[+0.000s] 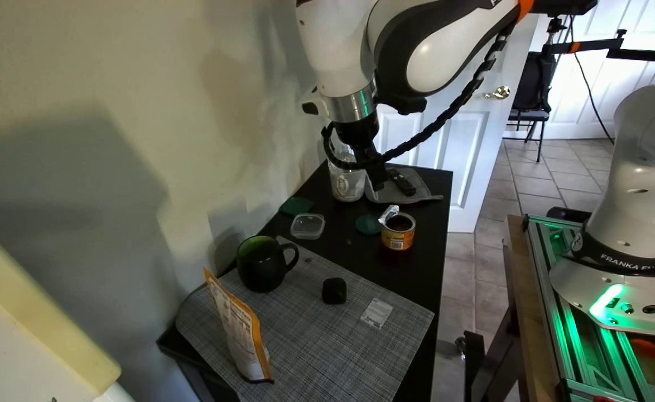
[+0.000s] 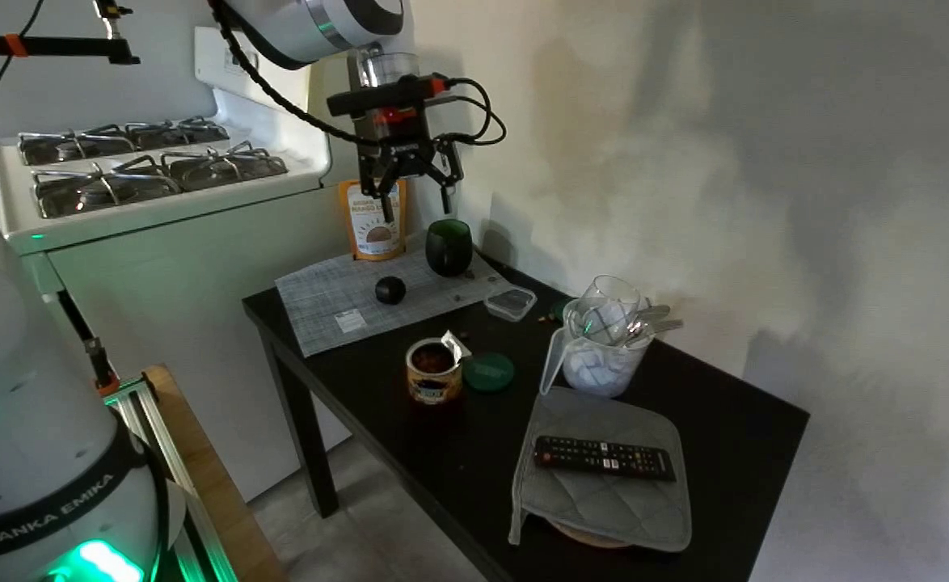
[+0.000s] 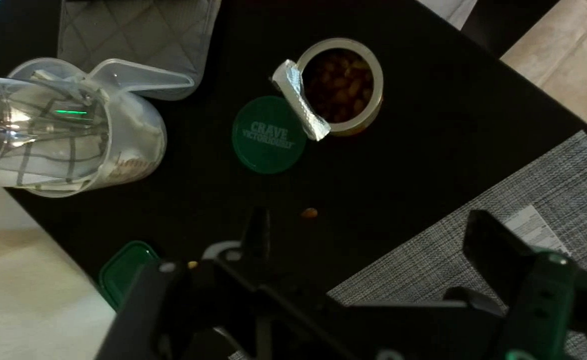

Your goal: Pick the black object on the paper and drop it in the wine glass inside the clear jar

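1. The gripper is held well above the counter, in the upper middle of the frame in an exterior view, its jaws spread and nothing seen between them.
2. The black object is found on the paper, just left of the frame's middle in that view; it is not shown in the wrist view.
3. The step in hand is judged to be the approach. The gripper should be carried over the object and lowered straight down, a jaw to each side, clear of the dark mug. The widest part should be gripped, as a rounded body may be squeezed out.
4. For the drop, the wine glass is set inside the clear jar, right of the frame's middle. Its side is crowded by cutlery, so release is best made low and centred over the mouth.
5. "CRAVE VICTORIOUSLY" is read on the round green lid, upper middle of the wrist view, and "FRANKA EMIKA" on the robot base, lower left of an exterior view.
6. On the packet "MANGO" seems to be printed, though too small for certainty. Print on the can and the white label cannot be read.
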### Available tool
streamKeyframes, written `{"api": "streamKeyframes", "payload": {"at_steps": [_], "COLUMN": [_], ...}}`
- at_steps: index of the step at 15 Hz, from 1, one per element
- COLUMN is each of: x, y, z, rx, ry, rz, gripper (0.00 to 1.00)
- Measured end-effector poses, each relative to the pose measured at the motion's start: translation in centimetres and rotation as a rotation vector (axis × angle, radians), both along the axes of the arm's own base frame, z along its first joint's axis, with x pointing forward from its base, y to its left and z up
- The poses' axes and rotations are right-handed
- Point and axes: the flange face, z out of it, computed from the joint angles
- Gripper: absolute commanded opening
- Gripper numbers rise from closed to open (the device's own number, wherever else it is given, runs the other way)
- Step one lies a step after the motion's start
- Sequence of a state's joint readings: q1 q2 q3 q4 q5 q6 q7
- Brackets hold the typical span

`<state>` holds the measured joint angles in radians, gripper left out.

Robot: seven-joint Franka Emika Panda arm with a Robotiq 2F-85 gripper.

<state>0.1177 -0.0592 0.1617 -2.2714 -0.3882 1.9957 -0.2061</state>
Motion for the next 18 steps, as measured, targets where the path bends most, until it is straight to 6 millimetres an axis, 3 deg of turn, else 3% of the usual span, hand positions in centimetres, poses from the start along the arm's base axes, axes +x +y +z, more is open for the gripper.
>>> {"api": "streamKeyframes", "payload": {"at_steps": [9, 11, 15, 18], "x": [-0.1, -0.8, -2.9, -3.6], "y": [0.2, 1.5, 4.9, 5.8], "z": [-0.5, -2.9, -10.2, -14.5], "rx": [0.013, 0.053, 0.147, 0.192], "ry": [0.013, 0.057, 0.106, 0.113], "rz": [-0.008, -0.041, -0.101, -0.152], "gripper": [1.00, 1.00, 1.00, 1.00]}}
